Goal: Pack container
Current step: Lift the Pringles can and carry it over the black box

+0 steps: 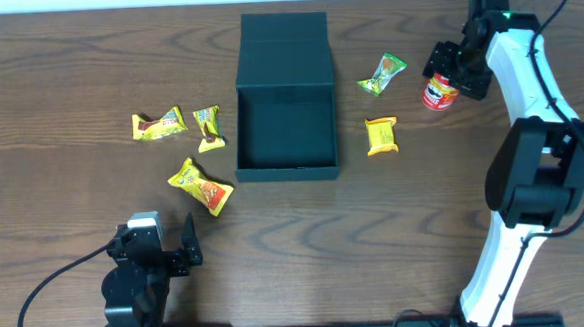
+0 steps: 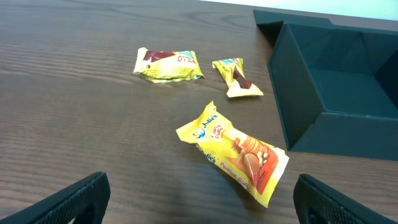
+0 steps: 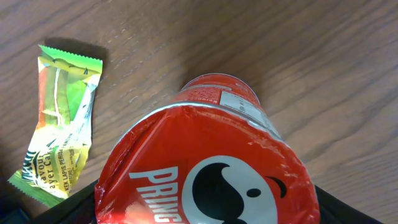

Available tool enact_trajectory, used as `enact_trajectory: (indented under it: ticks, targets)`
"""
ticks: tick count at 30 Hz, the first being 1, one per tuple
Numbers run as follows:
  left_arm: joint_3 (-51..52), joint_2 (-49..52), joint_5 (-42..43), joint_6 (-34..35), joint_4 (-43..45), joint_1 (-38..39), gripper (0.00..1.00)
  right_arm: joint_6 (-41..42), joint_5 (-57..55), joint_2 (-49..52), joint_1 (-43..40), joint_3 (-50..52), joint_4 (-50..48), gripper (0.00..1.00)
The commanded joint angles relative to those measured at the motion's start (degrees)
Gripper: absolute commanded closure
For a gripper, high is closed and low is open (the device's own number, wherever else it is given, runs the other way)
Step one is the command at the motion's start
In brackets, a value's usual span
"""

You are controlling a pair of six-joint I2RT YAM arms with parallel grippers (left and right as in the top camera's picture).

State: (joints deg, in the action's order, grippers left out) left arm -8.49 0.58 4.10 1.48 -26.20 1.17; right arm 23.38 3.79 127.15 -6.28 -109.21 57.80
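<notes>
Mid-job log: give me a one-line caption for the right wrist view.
Right gripper straddles a red Pringles can on the wooden table, with a green snack packet lying nearby.

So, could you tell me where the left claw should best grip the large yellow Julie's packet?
Grip the Julie's packet across its narrow middle, coming straight down from above. It lies flat and slanted on the table, so the open left claw would likely need turning until its fingers straddle the long edges; the crimped ends look thin.
</notes>
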Motion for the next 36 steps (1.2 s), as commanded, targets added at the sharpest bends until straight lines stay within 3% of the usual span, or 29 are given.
enact_trajectory:
  ticks: [1,14,20,27,30,36]
  targets:
    - [1.0,-0.3,0.0,0.2,-0.1,-0.3,0.05,-0.3,-0.6,0.5,0.7,0.4,0.0,0.24]
    - [1.0,-0.3,0.0,0.2,-0.1,-0.3,0.04,-0.3,1.0,0.5,0.7,0.3,0.0,0.31]
    - [1.0,-0.3,0.0,0.2,-0.1,-0.3,0.04,-0.3,13.2,-0.2,0.7,-3.0,0.1,0.33]
    - [1.0,-0.3,0.0,0.2,-0.1,-0.3,0.05,-5.0,42.3,-1.9,2.8,-14.0,1.2,0.37]
    - [1.0,-0.3,0.0,0.2,-0.1,-0.3,0.04,-7.3,50.6,-4.1,6.8,-15.1,1.2,0.36]
    - [1.0,-0.3,0.0,0.2,-0.1,-0.3,0.05,-8.1,53.7,-6.0,18.6,-15.1,1.2,0.31]
